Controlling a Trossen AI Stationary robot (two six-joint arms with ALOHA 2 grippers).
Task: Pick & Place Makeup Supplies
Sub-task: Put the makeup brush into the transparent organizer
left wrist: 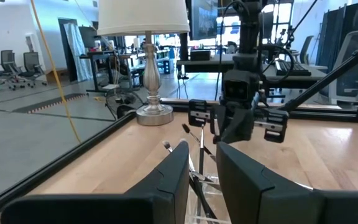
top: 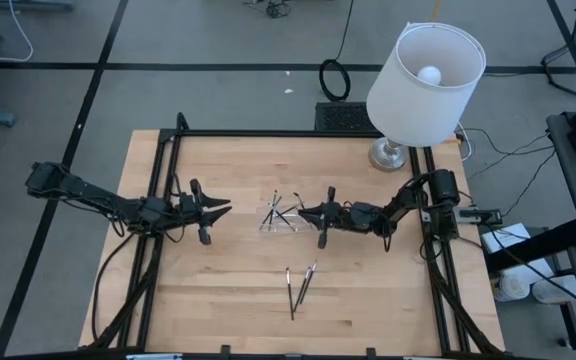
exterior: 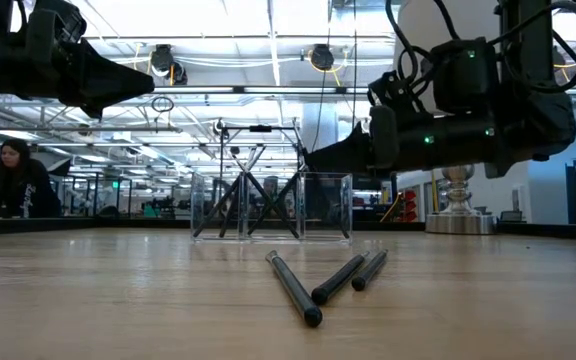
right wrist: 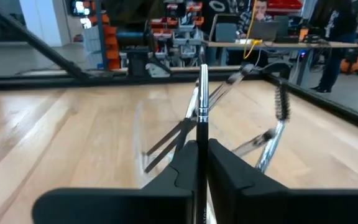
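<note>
Right gripper (right wrist: 199,163) was pinched on a slim dark brush (right wrist: 201,99) with a silvery band, its shaft running up between the two fingers. In the high view the gripper (top: 306,212) hung just right of the clear tray (top: 280,216), tip aimed into it. The fingers looked barely parted around the shaft, so the hold looked thin.

Left gripper (top: 213,207) waited left of the tray, facing it with jaws part open and nothing between them; its fingers (left wrist: 166,180) framed the tray and the right arm beyond.

The tray (exterior: 268,208) sat mid-table and already held several sticks leaning crossed against each other. A spiral-headed wand (right wrist: 279,102) and other sticks leaned there just beyond the held brush.

Three more sticks (top: 298,285) lay on the wood nearer the front edge, well apart from the tray. In the low view they (exterior: 323,280) lay fanned, two nearly touching at one end.

The lamp (top: 423,80) stood at the far right corner, clear of the work.

Risks, as I judged them:
- Brush could slip or tilt out early if the pinch loosened before the tip was over the tray, landing on the table.
- Dropping it onto the crossed sticks could knock them or leave it bridging the rim.
- The light tray could get nudged by the gripper tip.
- Both grippers faced each other across the tray, so a clash was possible if the left one advanced.
</note>
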